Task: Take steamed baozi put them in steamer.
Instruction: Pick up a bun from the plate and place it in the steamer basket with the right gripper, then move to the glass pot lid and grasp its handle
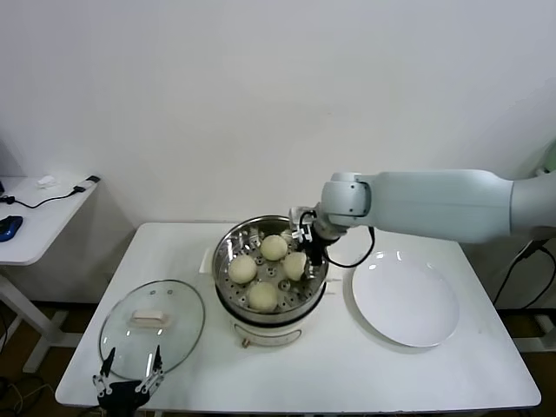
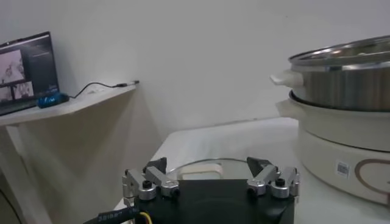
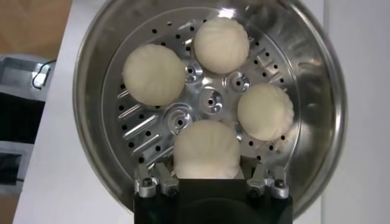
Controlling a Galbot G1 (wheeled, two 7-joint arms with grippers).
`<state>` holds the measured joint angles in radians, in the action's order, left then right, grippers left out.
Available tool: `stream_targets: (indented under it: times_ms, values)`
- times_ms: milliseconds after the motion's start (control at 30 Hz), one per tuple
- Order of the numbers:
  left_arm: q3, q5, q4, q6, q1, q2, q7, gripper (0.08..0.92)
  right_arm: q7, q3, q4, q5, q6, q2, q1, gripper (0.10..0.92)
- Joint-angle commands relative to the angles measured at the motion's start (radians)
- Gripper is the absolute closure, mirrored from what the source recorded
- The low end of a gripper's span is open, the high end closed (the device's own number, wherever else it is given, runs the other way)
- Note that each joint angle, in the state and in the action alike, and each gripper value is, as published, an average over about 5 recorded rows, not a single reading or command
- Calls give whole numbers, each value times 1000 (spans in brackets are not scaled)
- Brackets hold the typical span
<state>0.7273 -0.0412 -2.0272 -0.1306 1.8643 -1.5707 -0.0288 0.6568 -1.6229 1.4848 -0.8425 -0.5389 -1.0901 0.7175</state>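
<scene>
My right gripper (image 3: 207, 180) reaches down into the shiny perforated steamer (image 1: 271, 300) at frame centre, clasping one smooth domed baozi (image 3: 206, 148); three others sit alongside. My left gripper (image 1: 129, 380) waits wide open, lower left.

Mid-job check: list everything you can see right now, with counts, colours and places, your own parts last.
baozi: four, cream-white, all on the steamer's tray
steamer: one, steel pot on white base, table centre
plate: one, white, to the robot's right of steamer
glass lid: one, clear with white handle, to the robot's left of steamer
table: one, white
side desk: one, white, far left
right gripper: shut on the fourth baozi, inside steamer
left gripper: open, idle near lid
</scene>
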Motion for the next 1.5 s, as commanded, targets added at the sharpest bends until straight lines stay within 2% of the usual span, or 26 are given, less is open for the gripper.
stream_targets:
  times_ms: [33, 233, 467, 767, 867, 967, 1067, 1267, 1367, 1500]
  values:
    - [-1, 0, -1, 1, -1, 0, 1, 177, -30, 4, -13, 10, -24, -23, -57, 313]
    - [0, 0, 1, 2, -3, 0, 1, 177, -19, 4, -14, 15, -22, -23, -50, 307]
    - [1, 1, -3, 3, -2, 0, 0, 177, 42, 28, -13, 25, 36, -2, -25, 211]
    - [0, 11, -20, -9, 5, 0, 1, 177, 188, 131, -13, -97, 180, 120, 76, 203]
    - [-1, 18, -25, -13, 6, 2, 1, 177, 83, 261, -20, -172, 181, 190, 20, 203]
    - [2, 19, -35, -12, 4, 8, -5, 177, -132, 466, -25, -223, 204, 255, -113, 203]
    - [8, 26, -43, -16, -4, 18, -8, 177, -321, 665, -21, -193, 236, 319, -264, 203]
    - [15, 26, -29, -70, -12, 49, 31, 177, -560, 1069, 40, -98, 257, 470, -623, 203]
    - [14, 28, -22, -88, -22, 59, 38, 177, -631, 1287, 66, -41, 287, 535, -856, 203]
    - [10, 31, -5, -108, -37, 72, 49, 177, -630, 1563, 76, 87, 396, 599, -1185, 203]
